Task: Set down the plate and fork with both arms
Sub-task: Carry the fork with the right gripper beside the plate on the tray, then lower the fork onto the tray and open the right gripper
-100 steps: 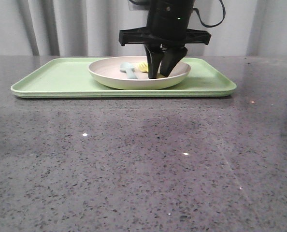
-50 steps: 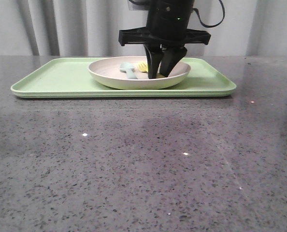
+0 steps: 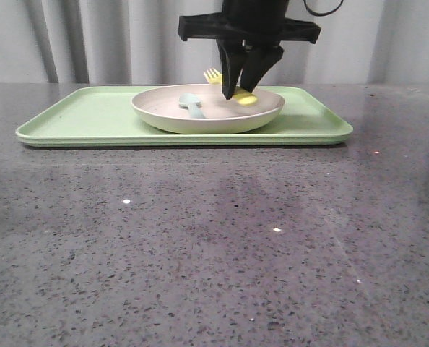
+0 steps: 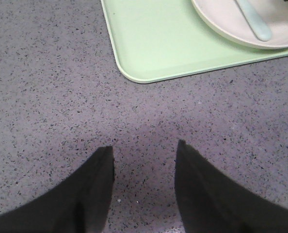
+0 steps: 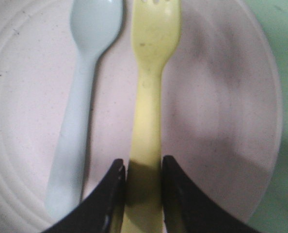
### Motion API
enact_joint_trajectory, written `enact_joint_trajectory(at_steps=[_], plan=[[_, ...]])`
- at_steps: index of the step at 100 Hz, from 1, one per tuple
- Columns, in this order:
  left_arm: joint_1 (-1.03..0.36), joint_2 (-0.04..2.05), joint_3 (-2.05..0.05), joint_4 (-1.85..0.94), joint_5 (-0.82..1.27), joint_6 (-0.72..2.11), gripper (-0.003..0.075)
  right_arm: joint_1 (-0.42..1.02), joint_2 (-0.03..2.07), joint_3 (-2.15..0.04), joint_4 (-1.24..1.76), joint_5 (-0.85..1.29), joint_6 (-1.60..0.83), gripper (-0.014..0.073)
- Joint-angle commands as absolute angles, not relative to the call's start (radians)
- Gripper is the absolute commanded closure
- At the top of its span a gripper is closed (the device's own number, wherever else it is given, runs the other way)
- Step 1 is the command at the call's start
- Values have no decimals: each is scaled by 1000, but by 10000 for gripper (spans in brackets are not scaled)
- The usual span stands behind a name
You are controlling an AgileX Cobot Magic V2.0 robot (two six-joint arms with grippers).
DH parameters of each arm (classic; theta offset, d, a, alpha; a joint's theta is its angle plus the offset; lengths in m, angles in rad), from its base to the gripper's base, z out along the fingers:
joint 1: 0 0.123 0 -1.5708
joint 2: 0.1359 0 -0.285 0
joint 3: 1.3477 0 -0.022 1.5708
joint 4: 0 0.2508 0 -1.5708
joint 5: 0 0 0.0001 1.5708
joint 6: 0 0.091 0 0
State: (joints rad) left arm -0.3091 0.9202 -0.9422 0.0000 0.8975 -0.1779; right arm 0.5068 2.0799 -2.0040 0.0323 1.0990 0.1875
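Note:
The cream-white plate (image 3: 207, 112) sits on the light green tray (image 3: 84, 116) at the back of the table. My right gripper (image 3: 237, 90) is shut on the yellow fork (image 3: 245, 98) by its handle and holds it tilted just above the plate, tines (image 3: 212, 74) toward the far side. In the right wrist view the fork (image 5: 151, 87) runs between my fingers (image 5: 143, 165) above the plate (image 5: 221, 121). My left gripper (image 4: 144, 150) is open and empty over bare table, short of the tray's corner (image 4: 134, 73). The plate's edge (image 4: 221, 29) shows there too.
A pale blue spoon (image 3: 191, 103) lies in the plate beside the fork; it also shows in the right wrist view (image 5: 81, 97) and the left wrist view (image 4: 253, 22). Grey speckled table (image 3: 214, 238) spreads in front of the tray. A curtain hangs behind.
My right gripper has risen out of the plate with the fork in it. The fork's handle end and tines now show above the plate's rim. The spoon and plate have not moved.

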Motion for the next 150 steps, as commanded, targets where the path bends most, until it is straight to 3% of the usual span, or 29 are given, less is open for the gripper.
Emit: enact_joint_trajectory(at_steps=[1, 66, 150], plan=[[-316, 908, -966, -10, 832, -190, 419, 503, 1991, -2035, 22, 1081, 176, 661], [-316, 908, -966, -10, 823, -190, 419, 285, 1908, -2028, 0, 1206, 210, 661], [-316, 908, -966, -10, 821, -190, 419, 283, 2016, -1950, 90, 1121, 210, 631]])
